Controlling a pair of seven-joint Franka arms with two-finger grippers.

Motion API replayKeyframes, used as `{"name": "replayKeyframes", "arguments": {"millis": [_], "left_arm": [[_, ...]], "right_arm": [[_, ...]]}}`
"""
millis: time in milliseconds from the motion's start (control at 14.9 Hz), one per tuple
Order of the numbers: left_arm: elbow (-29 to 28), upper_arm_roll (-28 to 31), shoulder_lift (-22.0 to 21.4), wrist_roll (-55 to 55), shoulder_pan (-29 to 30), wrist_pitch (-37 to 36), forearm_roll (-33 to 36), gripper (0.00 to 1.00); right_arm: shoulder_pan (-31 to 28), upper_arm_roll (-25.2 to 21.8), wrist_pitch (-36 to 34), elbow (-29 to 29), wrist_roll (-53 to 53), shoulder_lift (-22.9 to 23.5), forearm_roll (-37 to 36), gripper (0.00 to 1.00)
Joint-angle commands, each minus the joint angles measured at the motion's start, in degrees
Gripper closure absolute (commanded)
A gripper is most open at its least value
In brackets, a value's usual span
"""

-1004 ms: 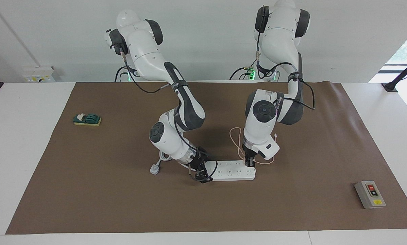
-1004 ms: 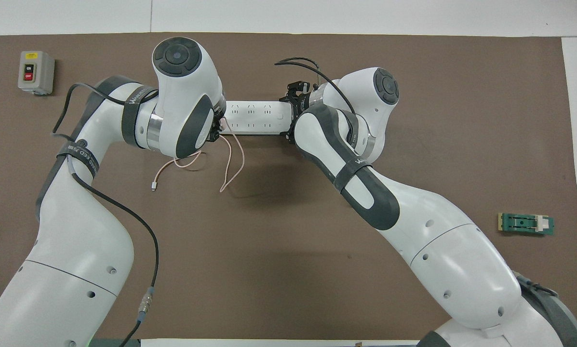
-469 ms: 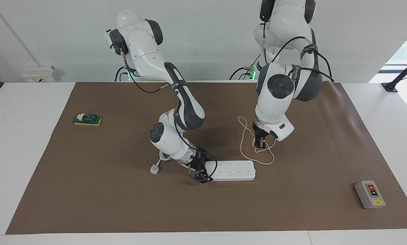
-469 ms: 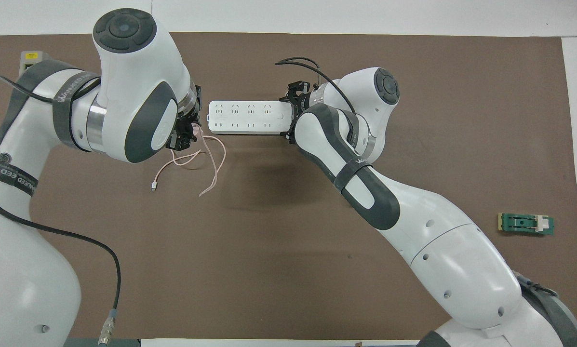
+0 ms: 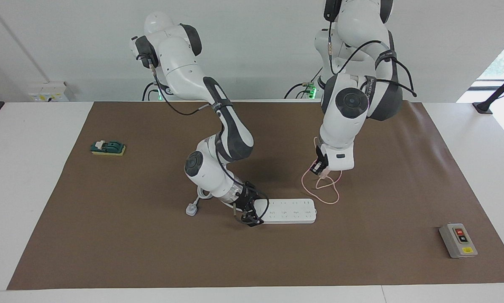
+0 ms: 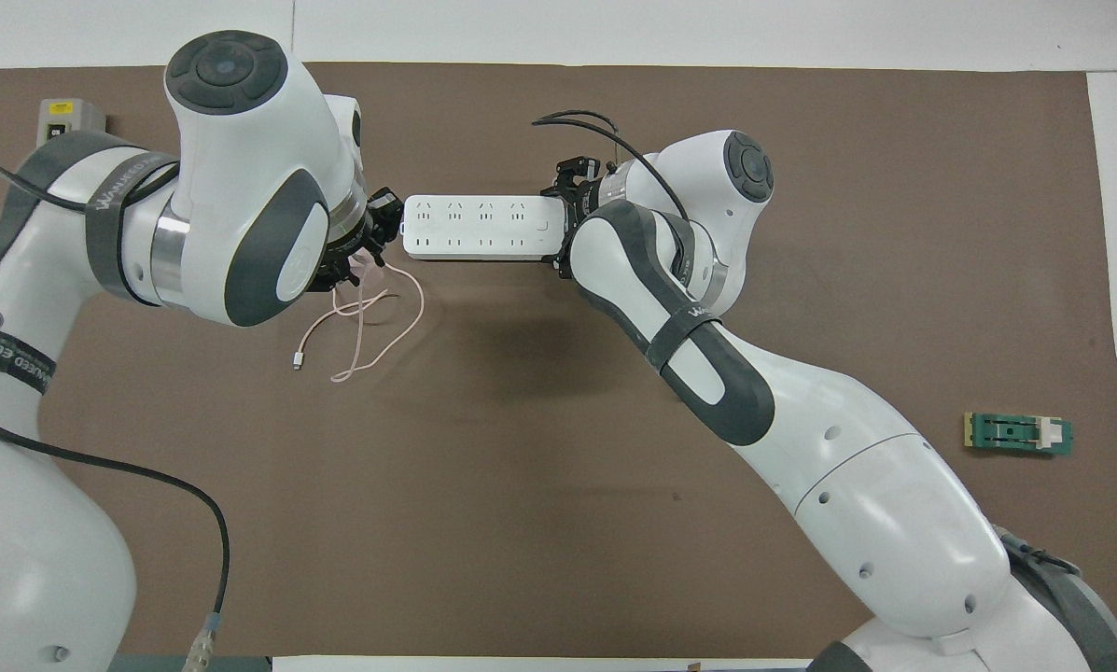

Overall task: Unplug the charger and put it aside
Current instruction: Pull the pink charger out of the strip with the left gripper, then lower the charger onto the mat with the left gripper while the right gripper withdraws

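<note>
The pale pink charger (image 5: 324,171) is clear of the white power strip (image 5: 292,210) and is held in the air by my left gripper (image 5: 320,168), which is shut on it. It hangs over the mat beside the strip's end toward the left arm. Its thin pink cable (image 5: 324,190) hangs down and loops on the mat. In the overhead view the left gripper (image 6: 364,259) sits by the strip's end (image 6: 479,227), with the cable (image 6: 371,322) nearer to the robots. My right gripper (image 5: 247,215) is low and clamps the strip's other end; it also shows in the overhead view (image 6: 565,220).
The strip's thick white cord ends in a white plug (image 5: 191,209) on the brown mat (image 5: 150,252). A grey switch box (image 5: 458,240) lies toward the left arm's end. A green block (image 5: 108,147) lies toward the right arm's end.
My left gripper has pulled the charger out of the power strip, risen and drifted toward the robots, dragging the cable. The right gripper and the strip have stayed put.
</note>
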Motion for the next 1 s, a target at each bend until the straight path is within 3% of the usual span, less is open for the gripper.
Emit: {"name": "replayKeyframes", "arguments": {"millis": [0, 268, 402, 602, 736, 937], "left_arm": [[-9.17, 0.06, -7.29, 13.46, 0.95, 1.89, 0.22, 1.0], [-14.1, 0.15, -10.89, 28.24, 3.32, 2.25, 1.54, 1.0], [-19.88, 0.15, -15.01, 32.29, 3.76, 3.65, 2.76, 1.0], [-32.7, 0.06, -23.01, 34.59, 4.12, 11.02, 3.3, 1.0], [-36.94, 0.06, -25.22, 38.88, 5.34, 12.62, 3.3, 1.0], [-41.51, 0.06, -27.07, 46.88, 8.76, 14.9, 3.3, 1.0]], "right_arm": [[-0.84, -0.21, -0.42, 0.39, -1.02, -1.37, 0.34, 0.0], [-1.1, -0.56, -0.77, -2.51, -0.76, -4.97, 0.34, 0.0], [-1.01, -1.09, -1.38, -4.87, -0.75, -7.61, 0.34, 0.0], [-0.92, -4.77, -8.04, -8.39, -0.67, -13.05, -1.06, 0.0], [-0.92, -7.85, -14.54, -8.66, -0.84, -15.43, -2.82, 0.0], [-1.01, -9.18, -18.34, -9.1, -0.75, -18.77, -3.61, 0.0]]}}
